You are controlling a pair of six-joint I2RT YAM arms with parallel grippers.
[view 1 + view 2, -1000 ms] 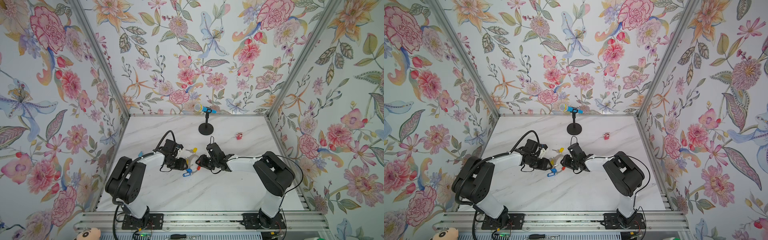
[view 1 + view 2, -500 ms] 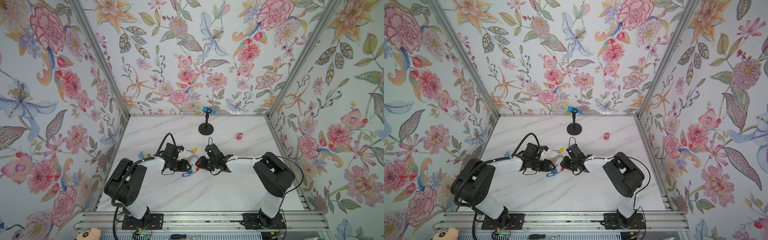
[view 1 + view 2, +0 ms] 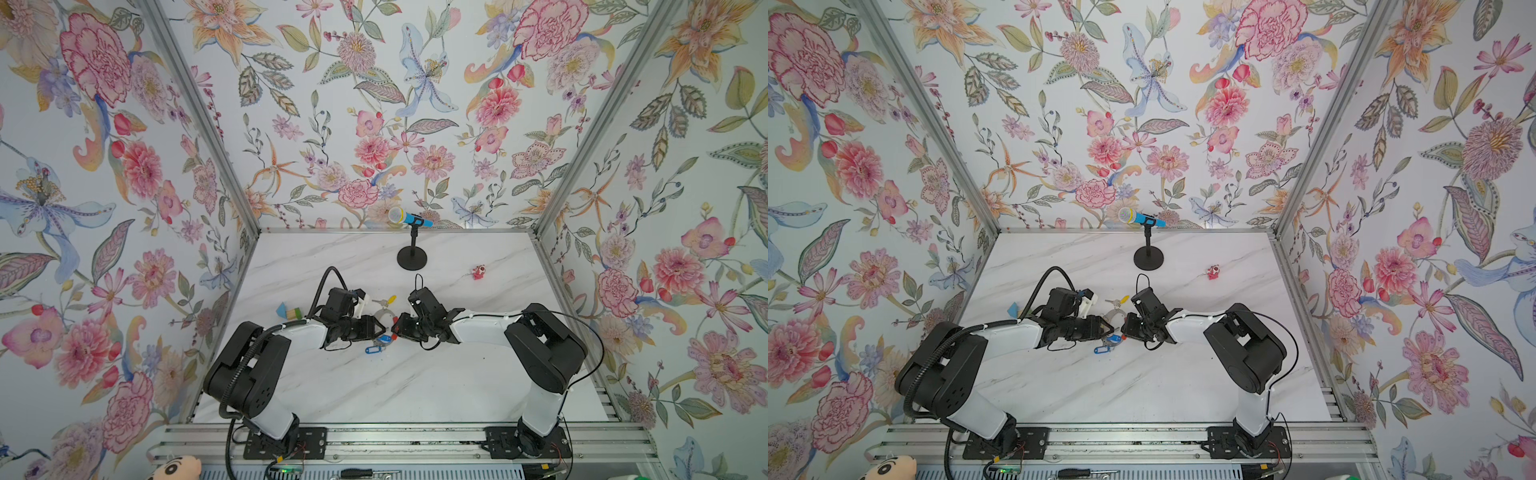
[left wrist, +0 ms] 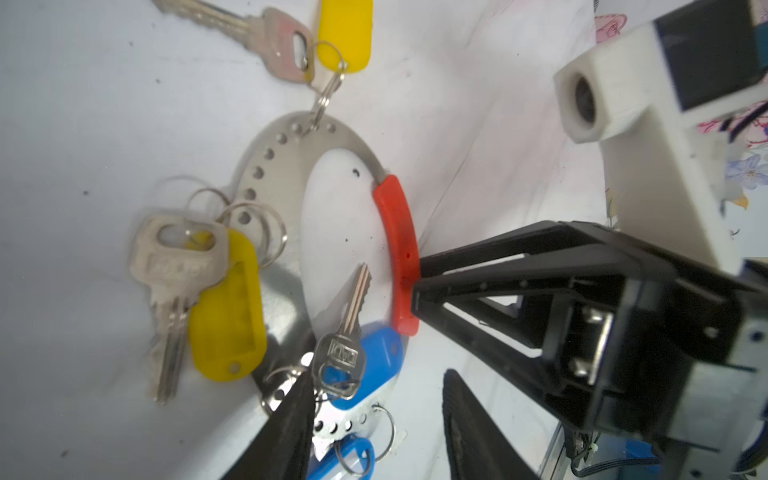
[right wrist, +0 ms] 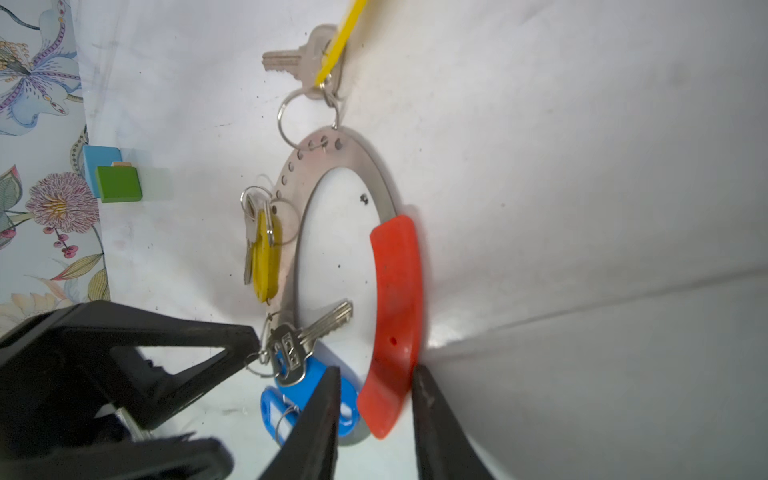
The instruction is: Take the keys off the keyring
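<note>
The keyring (image 4: 270, 166) is a flat grey hoop with a red sleeve (image 4: 397, 249), lying mid-table (image 3: 384, 313) (image 3: 1115, 313). Keys hang on it: one with a yellow tag (image 4: 345, 33), a second yellow-tagged one (image 4: 178, 266), and a blue-tagged one (image 4: 345, 332) (image 5: 307, 332) beside another blue tag (image 3: 372, 350). My left gripper (image 4: 379, 374) (image 3: 380, 328) is open across the blue-tag end, one finger (image 4: 291, 424) touching a small split ring. My right gripper (image 5: 376, 370) (image 3: 395, 330) straddles the sleeve's end (image 5: 395, 291), jaws narrow, a slight gap on one side.
A microphone stand with a round black base (image 3: 411, 257) stands at the back. A small red-pink toy (image 3: 478, 272) lies back right. Blue and green blocks (image 3: 291, 311) (image 5: 118, 185) sit left of the left wrist. Patterned walls close in three sides.
My right jaws have narrowed around the red sleeve. The left gripper has turned and reached closer to the blue-tagged keys. The keyring has stayed in place.
</note>
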